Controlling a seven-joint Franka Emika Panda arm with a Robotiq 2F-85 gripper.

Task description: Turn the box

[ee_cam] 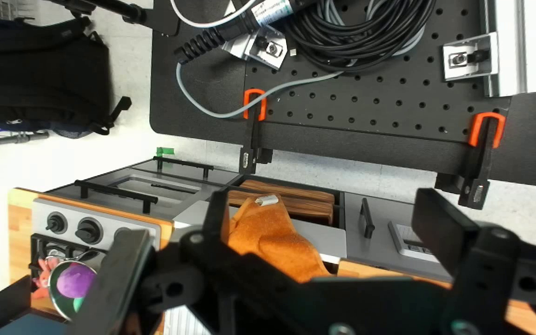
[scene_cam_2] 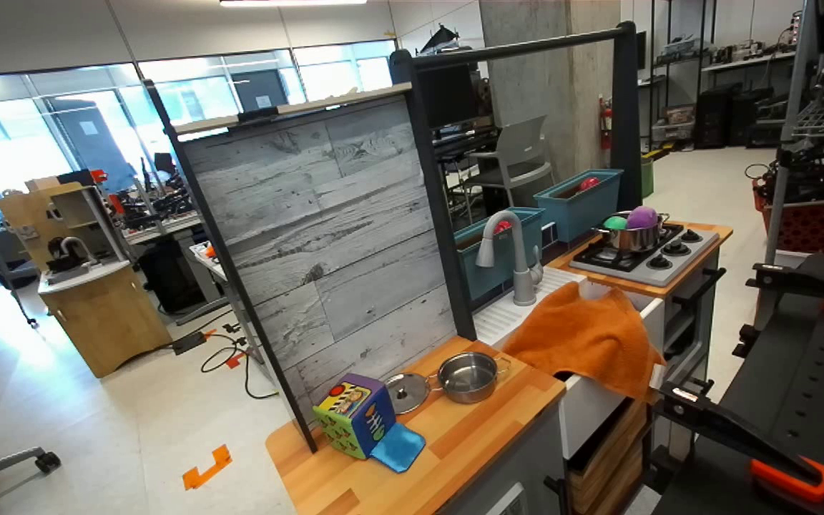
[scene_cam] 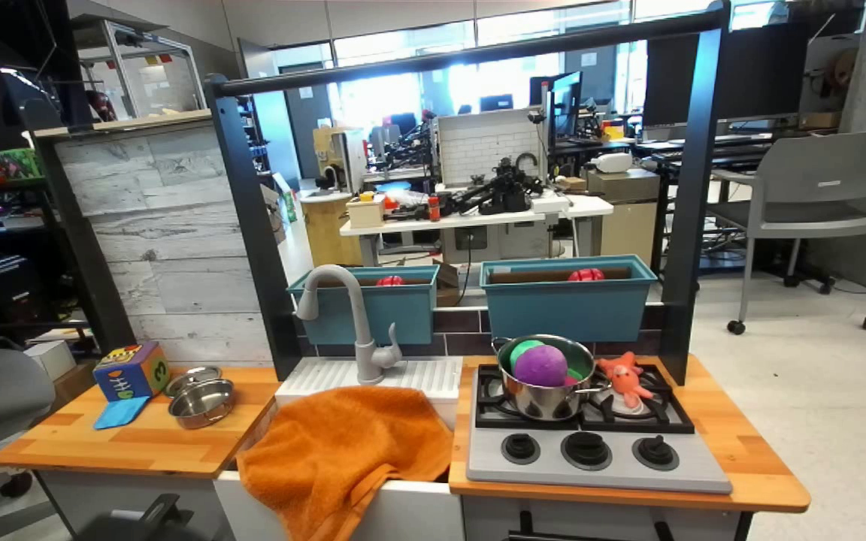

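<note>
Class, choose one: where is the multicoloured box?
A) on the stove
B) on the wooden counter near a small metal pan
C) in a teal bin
B: in both exterior views the multicoloured box rests on the wooden counter, near the small metal pan.

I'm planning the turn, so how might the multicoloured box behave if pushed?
The box may slide or tip rather than roll, given its flat faces. Its cloth-like surface suggests it could squash slightly. The blue flap, spread on the counter, looks thin, so it might drag or fold under.
</note>
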